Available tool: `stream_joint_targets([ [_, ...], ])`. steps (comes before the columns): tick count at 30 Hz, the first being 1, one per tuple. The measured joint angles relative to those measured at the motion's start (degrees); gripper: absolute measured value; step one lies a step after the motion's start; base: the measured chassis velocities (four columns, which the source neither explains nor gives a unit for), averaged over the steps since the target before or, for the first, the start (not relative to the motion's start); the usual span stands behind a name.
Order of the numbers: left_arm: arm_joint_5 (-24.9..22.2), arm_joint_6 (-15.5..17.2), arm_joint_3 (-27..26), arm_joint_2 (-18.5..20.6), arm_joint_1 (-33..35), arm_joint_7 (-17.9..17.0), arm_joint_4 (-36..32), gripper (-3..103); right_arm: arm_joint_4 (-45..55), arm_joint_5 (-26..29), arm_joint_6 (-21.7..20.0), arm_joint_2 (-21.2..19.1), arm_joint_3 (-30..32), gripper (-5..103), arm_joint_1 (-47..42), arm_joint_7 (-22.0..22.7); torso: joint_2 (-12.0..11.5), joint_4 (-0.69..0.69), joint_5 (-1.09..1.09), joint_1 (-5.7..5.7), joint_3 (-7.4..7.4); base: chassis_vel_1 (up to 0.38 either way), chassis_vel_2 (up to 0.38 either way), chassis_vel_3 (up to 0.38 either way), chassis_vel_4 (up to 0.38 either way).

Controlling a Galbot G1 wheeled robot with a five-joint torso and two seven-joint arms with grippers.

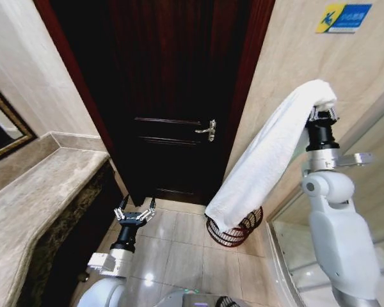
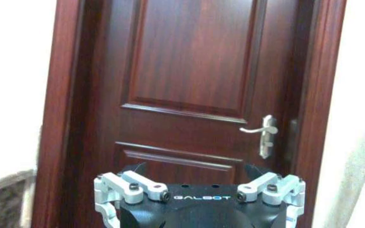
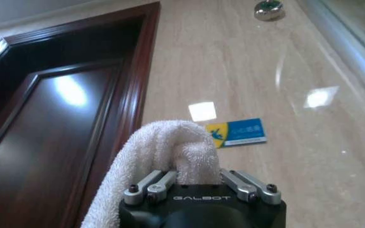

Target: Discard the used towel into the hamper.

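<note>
Right gripper (image 1: 321,116) is raised high at right, clamped on the white towel (image 1: 262,160), whose tail hangs over the hamper (image 1: 233,231) on the floor. Left gripper (image 1: 135,211) idles low, fingers spread. My worry: released from this height, the towel drapes over the rim or tips the light basket.

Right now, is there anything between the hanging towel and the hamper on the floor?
Nothing visible stands in the way. The right gripper holds the towel high, and its lower end hangs right over the hamper by the wall. The left gripper waits open, off to the side near the door.
</note>
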Motion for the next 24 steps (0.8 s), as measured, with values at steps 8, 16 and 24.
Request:
stream_joint_targets([
  [8, 0.0, 0.0, 0.0, 0.0, 0.0, 0.0, 0.0, 100, -2.3, -0.1, 0.4, 0.0, -1.3, 14, 2.4, -0.5, 0.0, 0.0, 0.01, 0.0, 0.0, -0.071, -0.074, -0.074, -0.079],
  [16, 0.0, 0.0, 0.0, 0.0, 0.0, 0.0, 0.0, 100, -8.5, -0.4, 1.7, 1.3, -4.1, 14, 8.4, -1.6, 0.0, -0.03, 0.01, 0.0, 0.0, -0.082, -0.088, -0.099, -0.089],
  [24, 0.0, 0.0, 0.0, 0.0, 0.0, 0.0, 0.0, 100, -15.2, -1.0, 2.9, 2.7, -7.7, 14, 15.0, -2.7, 0.0, 0.01, 0.0, 0.0, 0.0, -0.017, -0.023, -0.011, -0.008],
])
